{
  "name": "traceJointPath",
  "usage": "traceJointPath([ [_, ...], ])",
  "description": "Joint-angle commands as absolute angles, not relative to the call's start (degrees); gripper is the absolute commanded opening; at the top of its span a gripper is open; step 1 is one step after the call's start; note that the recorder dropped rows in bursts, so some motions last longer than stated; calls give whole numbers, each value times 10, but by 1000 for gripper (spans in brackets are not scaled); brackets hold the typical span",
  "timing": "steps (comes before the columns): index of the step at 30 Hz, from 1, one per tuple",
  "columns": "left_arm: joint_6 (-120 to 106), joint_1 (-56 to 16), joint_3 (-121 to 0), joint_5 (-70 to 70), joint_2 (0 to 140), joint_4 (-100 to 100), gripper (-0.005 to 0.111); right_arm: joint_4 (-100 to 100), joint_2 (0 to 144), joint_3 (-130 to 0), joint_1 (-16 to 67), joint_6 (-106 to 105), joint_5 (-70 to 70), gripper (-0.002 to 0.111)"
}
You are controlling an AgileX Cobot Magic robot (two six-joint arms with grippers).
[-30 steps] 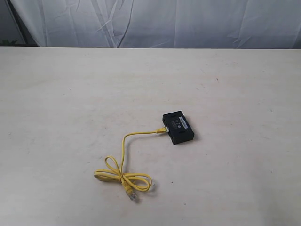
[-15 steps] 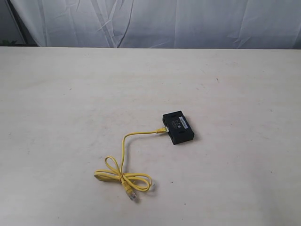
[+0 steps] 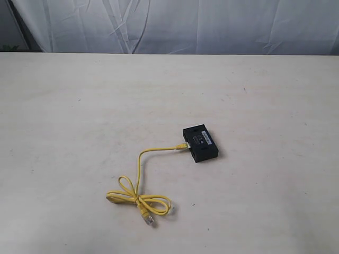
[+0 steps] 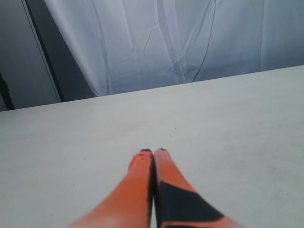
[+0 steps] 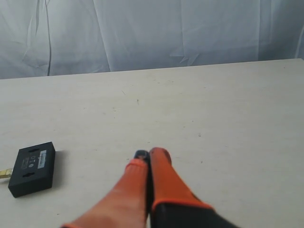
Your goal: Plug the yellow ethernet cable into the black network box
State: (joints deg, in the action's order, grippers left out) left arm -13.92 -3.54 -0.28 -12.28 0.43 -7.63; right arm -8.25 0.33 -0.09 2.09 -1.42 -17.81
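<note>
Cable (image 3: pixel 138 172) loops near the front edge of the bench (image 3: pixel 79 106), then runs right to the box (image 3: pixel 201 143) at mid-bench, its plug touching the box's side. You may judge it seated, though that isn't certain. Your left end effector (image 4: pixel 153 152) and right end effector (image 5: pixel 149 153) are both pressed together, holding nothing.

Seen from the exterior view, the table (image 3: pixel 79 106) lies open around the black network box (image 3: pixel 201 143) from 10 o'clock clockwise to 6 o'clock. The yellow ethernet cable (image 3: pixel 139 174) obstructs the 9 o'clock side and trails to a loose knot near 7 o'clock. A white drape (image 3: pixel 185 26) bounds the far edge at 12 o'clock.
</note>
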Motion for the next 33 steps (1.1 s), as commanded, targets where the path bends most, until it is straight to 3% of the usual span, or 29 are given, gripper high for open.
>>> traceJointPath([
  [1,-138,-35,0,-137,0,-74,0,-82,0,0,23,-15,-174,-1],
  [33,-17,-35,0,-133,0,-19,0,-82,0,0,23,-15,-175,-1],
])
